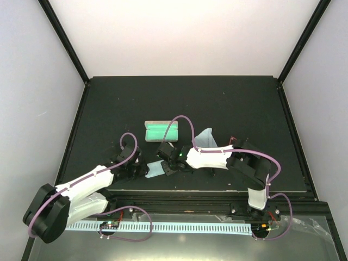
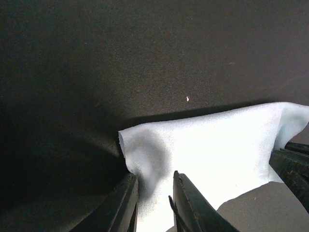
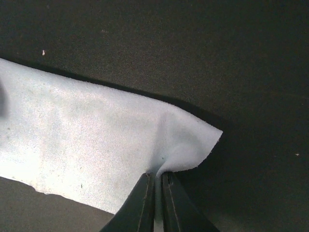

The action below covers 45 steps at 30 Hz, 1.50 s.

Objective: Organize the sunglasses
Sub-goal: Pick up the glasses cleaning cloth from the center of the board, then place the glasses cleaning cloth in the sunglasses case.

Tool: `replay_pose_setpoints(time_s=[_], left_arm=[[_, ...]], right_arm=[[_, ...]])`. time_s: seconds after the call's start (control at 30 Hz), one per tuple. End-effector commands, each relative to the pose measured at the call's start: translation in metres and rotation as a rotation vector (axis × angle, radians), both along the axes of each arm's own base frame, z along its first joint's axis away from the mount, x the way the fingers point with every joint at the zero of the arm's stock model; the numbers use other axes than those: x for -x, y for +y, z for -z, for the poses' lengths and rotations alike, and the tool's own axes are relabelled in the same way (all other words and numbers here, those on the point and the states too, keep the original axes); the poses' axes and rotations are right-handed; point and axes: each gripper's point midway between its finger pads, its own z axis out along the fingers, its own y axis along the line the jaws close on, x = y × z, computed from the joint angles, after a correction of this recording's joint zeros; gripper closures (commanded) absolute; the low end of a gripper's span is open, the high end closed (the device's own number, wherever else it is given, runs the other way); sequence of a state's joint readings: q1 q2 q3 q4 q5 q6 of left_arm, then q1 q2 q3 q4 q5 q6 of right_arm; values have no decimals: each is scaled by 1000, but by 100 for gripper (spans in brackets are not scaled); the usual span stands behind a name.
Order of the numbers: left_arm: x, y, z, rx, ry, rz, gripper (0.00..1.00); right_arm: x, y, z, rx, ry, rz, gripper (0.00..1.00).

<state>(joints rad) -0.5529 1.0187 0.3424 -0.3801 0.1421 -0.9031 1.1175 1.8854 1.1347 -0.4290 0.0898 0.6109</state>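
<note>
While my right claw (image 3: 155, 175) pinches one blue cloth (image 3: 96, 140) of two and my left claw (image 2: 154, 176), narrowly parted, straddles it, I cannot make out the sunglasses or their heading.

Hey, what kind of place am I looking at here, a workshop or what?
Likely a robot test cell, not a workshop: a left arm and right arm mounted at a black-topped table, plain pale walls and black corner posts boxing it in, and a light blue cloth in the right pincer.
</note>
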Motion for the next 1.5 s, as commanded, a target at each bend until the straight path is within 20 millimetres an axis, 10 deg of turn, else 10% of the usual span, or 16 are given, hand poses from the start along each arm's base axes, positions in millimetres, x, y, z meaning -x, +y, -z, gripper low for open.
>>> replay_pose_setpoints(time_s=[0.0, 0.53, 1.47], left_arm=[[20, 12, 22, -60, 87, -6, 83], [6, 7, 6, -44, -5, 10, 98], [-126, -26, -93, -129, -217, 190, 98]], right_arm=[[14, -12, 25, 65, 70, -1, 91], [0, -5, -5, -20, -15, 39, 99], [-118, -13, -102, -148, -257, 231, 99]])
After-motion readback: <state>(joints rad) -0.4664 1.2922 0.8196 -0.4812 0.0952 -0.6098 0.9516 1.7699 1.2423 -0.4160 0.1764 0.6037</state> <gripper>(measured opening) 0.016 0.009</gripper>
